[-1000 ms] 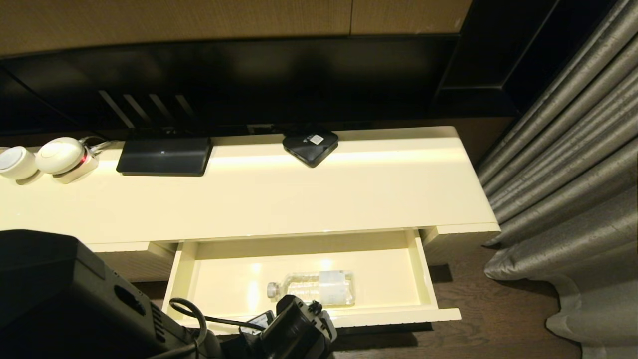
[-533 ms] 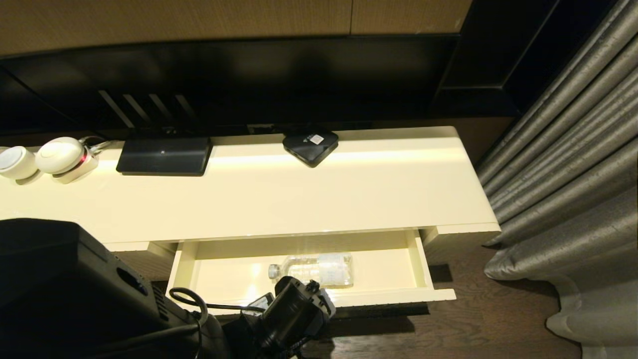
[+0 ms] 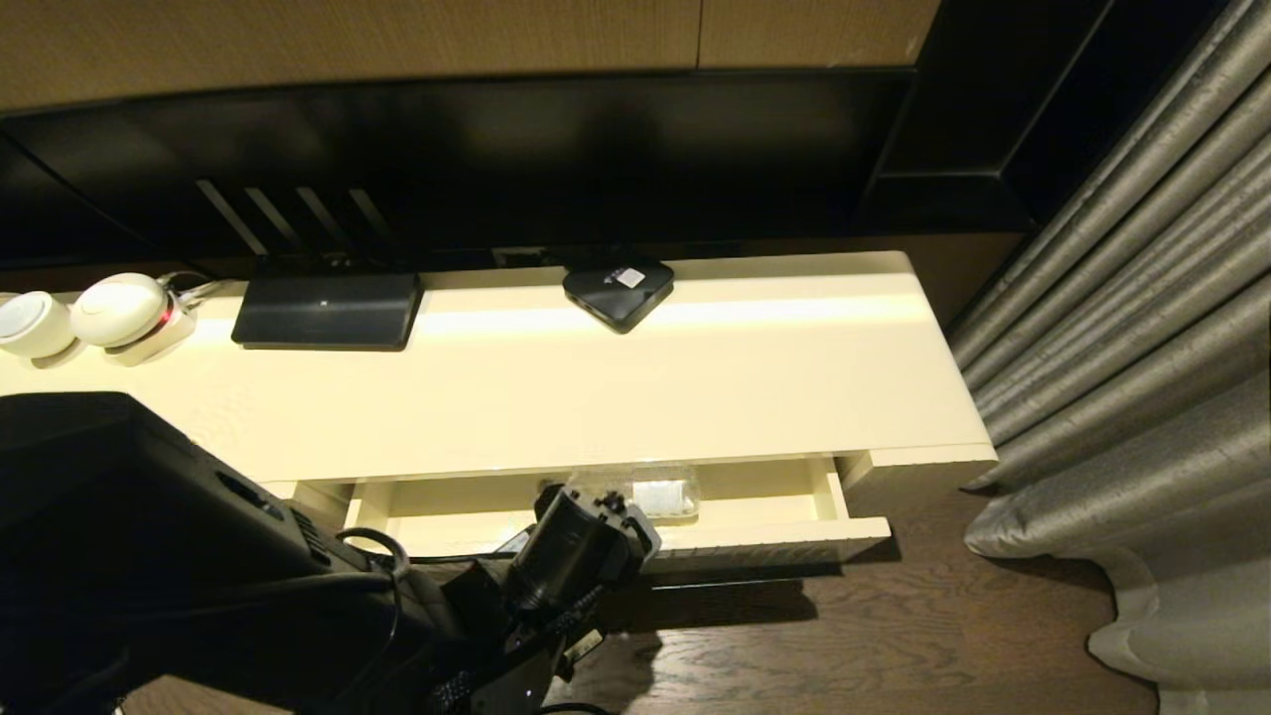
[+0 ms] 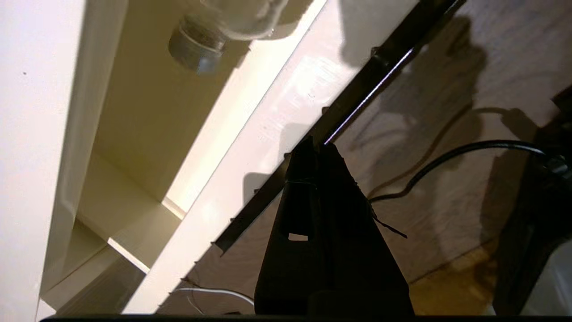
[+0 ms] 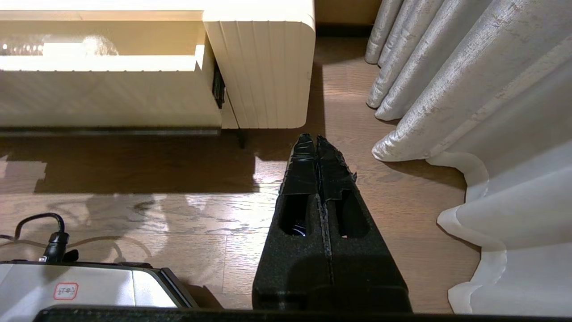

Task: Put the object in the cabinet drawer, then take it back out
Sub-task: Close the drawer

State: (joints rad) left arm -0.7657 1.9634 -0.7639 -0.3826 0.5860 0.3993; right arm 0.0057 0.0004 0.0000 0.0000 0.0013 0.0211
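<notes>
While left gripper (image 4: pixel 318 150), fingers clenched & empty, pushes on the front, cabinet drawer (image 3: pixel 765 541) slides nearly closed w/ bottle (image 3: pixel 663 493) inside; full closure comes next.

No legible text; red-framed sticker (image 5: pixel 65 290) on grey device (image 5: pixel 89 286), print unreadable
</notes>
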